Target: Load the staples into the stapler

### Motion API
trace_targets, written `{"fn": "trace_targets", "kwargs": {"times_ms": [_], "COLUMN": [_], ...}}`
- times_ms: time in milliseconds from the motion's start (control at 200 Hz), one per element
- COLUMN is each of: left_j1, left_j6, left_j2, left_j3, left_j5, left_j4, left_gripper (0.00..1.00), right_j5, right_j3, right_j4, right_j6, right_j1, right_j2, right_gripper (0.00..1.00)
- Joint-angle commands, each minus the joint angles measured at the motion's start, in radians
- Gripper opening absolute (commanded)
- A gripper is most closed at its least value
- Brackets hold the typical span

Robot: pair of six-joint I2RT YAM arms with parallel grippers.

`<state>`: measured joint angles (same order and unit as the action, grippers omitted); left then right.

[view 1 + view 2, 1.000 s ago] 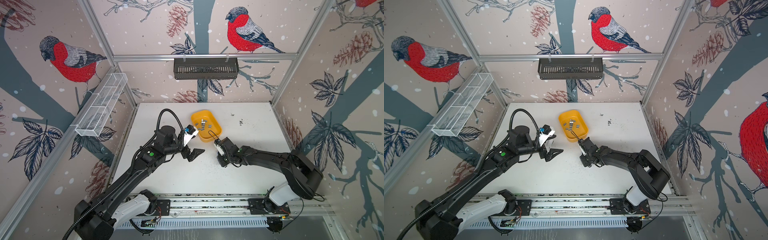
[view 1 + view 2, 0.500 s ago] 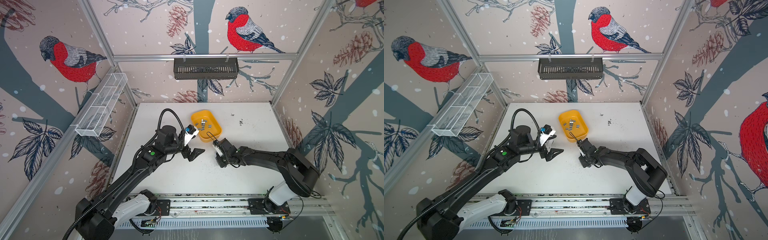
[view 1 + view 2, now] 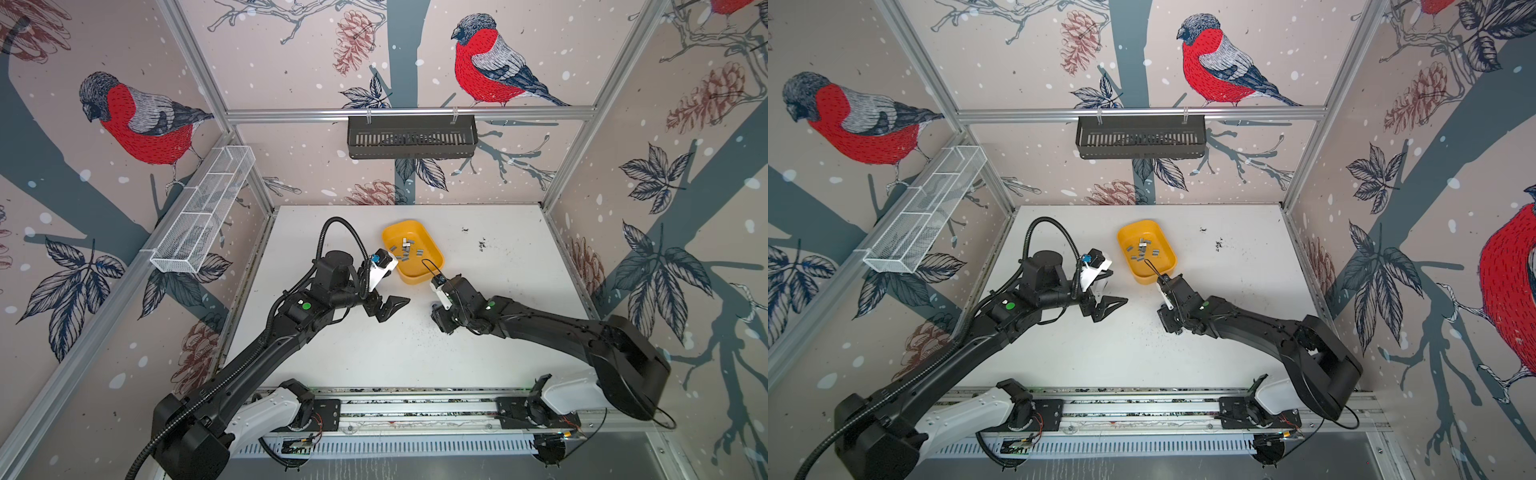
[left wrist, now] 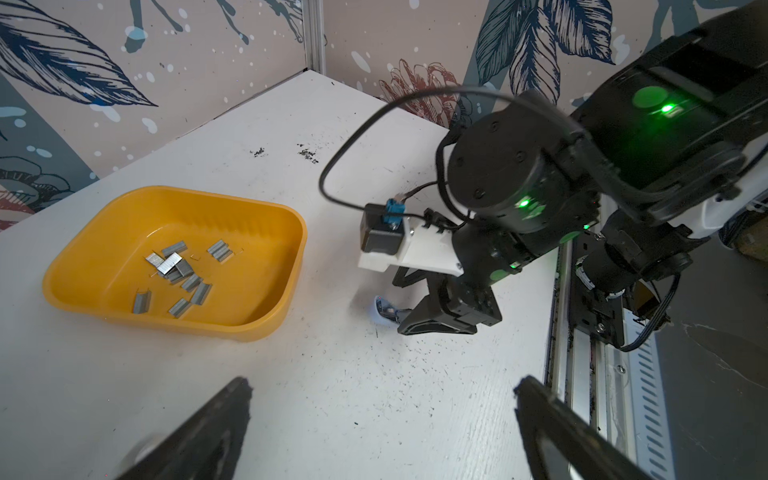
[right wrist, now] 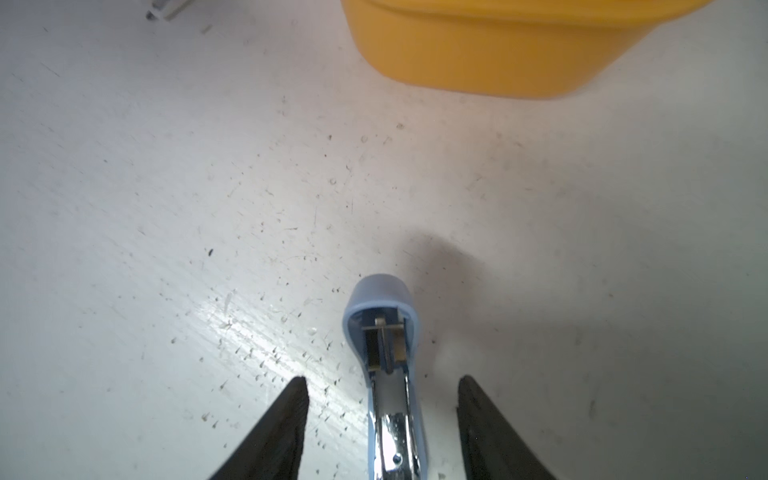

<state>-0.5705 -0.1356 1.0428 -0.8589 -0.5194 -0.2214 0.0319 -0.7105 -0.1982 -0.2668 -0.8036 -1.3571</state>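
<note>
1. in both top views the staples (image 3: 405,250), about a dozen short grey-silver metal strips, are lying loose in the shallow yellow plastic tray (image 3: 417,277) with rounded corners. the tray is sitting toward the 12 o'clock side of the scuffed white table (image 3: 498,340). every strip i can make out is in the tray, so loading is looking not yet begun. picking a strip, seating it and closing up are all left to do.
2. in the same views the left gripper (image 3: 395,309) is hanging at 7 o'clock of the tray, with its arm reaching in from 7 o'clock and its fingers pointing toward 3 o'clock. the right gripper (image 3: 441,322) is sitting low at 5 o'clock of the tray, with its wrist bending downward and its arm stretching in from 4 o'clock. the two grippers are facing each other, apart.
3. in the left wrist view the left gripper's black fingers (image 4: 220,419) are standing wide apart with only bare table between them. ahead, the right gripper is tipping down over the stapler (image 4: 383,311), a small pale-blue plastic body lying near the tray.
4. in the right wrist view the stapler is showing a chrome metal channel inside its blue shell, nose toward the tray and apart from it. the right gripper's fingers (image 5: 282,428) are spreading to either side of it, with table showing in both gaps, so they are gripping nothing. whether a strip is sitting in the channel i cannot tell.
</note>
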Motion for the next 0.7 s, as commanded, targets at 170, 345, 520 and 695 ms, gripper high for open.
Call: {"fn": "trace_targets", "kwargs": {"times_ms": [170, 345, 520, 695], "left_j1": [0.003, 0.001, 0.004, 0.042], "left_j6": [0.09, 0.093, 0.166, 0.228], "left_j2": [0.087, 0.154, 0.245, 0.422], "left_j3": [-0.016, -0.037, -0.035, -0.113], "left_j5": [0.185, 0.278, 0.484, 0.544], "left_j4": [0.018, -0.029, -0.037, -0.104], "left_gripper": [0.99, 0.99, 0.99, 0.93], "right_j5": [-0.043, -0.076, -0.11, -0.112], "right_j3": [0.114, 0.155, 0.133, 0.117], "right_j4": [0.109, 0.126, 0.088, 0.035], "right_j6": [-0.097, -0.121, -0.131, -0.12], "right_j1": [0.002, 0.006, 0.007, 0.008], "right_j2": [0.321, 0.517, 0.621, 0.664], "right_gripper": [0.62, 0.64, 0.71, 0.85]}}
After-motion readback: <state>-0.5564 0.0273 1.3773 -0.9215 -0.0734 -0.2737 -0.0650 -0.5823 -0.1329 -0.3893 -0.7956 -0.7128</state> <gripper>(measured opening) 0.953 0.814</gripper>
